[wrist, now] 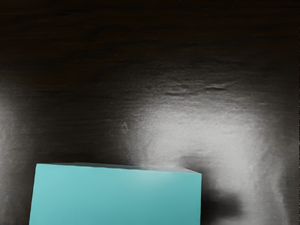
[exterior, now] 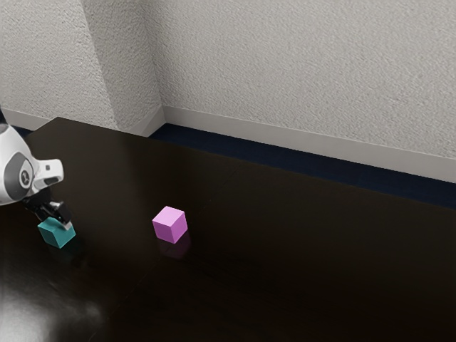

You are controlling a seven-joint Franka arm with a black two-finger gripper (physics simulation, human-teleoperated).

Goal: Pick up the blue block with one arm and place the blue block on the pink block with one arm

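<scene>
Gripper (exterior: 57, 215) hangs right over the blue block (exterior: 56, 234) at the exterior view's left, with the pink block (exterior: 169, 224) well apart toward that view's right on the dark table (exterior: 299, 256); you cannot tell whether the claw is apart or clamped, so confirm a centred, square hold before lifting.

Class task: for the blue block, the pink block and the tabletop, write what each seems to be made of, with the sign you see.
The blue block: looks like matte plastic or painted wood; flat, even colour, no glare. The pink block: likely the same; plain matte faces. The table: dark polished wood, perhaps lacquered; faint grain, and it mirrors the pink block.
</scene>
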